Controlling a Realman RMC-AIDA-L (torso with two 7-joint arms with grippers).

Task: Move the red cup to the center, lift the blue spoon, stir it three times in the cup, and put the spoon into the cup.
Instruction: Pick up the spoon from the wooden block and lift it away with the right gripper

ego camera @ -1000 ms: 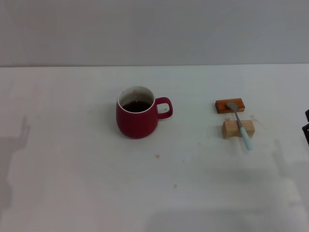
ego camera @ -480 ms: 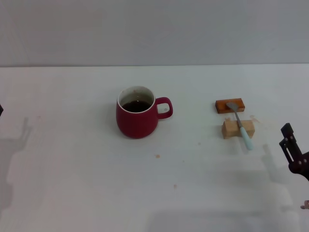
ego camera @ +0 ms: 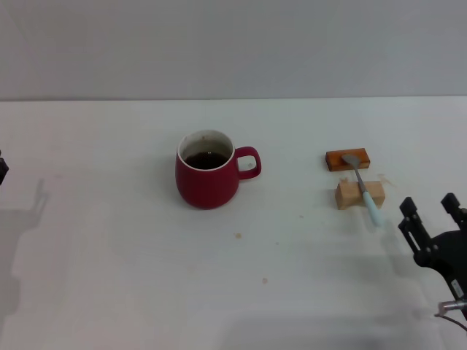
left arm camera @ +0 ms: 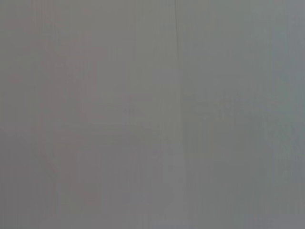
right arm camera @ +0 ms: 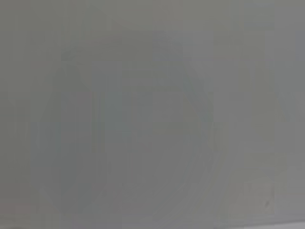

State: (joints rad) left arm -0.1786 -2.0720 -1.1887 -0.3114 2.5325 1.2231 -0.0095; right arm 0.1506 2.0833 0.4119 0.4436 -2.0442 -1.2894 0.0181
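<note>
The red cup (ego camera: pixel 209 177) stands near the middle of the white table, a little left, its handle toward the right and dark liquid inside. The blue spoon (ego camera: pixel 365 191) lies at the right, its grey bowl on the orange-brown block (ego camera: pixel 347 160) and its pale blue handle across the pale wooden block (ego camera: pixel 359 195). My right gripper (ego camera: pixel 430 210) is open and empty at the right edge, near and to the right of the spoon's handle end. Only a dark sliver of my left gripper (ego camera: pixel 2 169) shows at the left edge. Both wrist views show only blank grey.
The white table (ego camera: pixel 146 277) runs back to a grey wall. A few small brown specks (ego camera: pixel 238 235) lie on the table in front of the cup.
My right gripper has come in from the right edge and moved left toward the spoon, both fingers now showing. A sliver of the left arm has appeared at the left edge. Cup and spoon have not moved.
</note>
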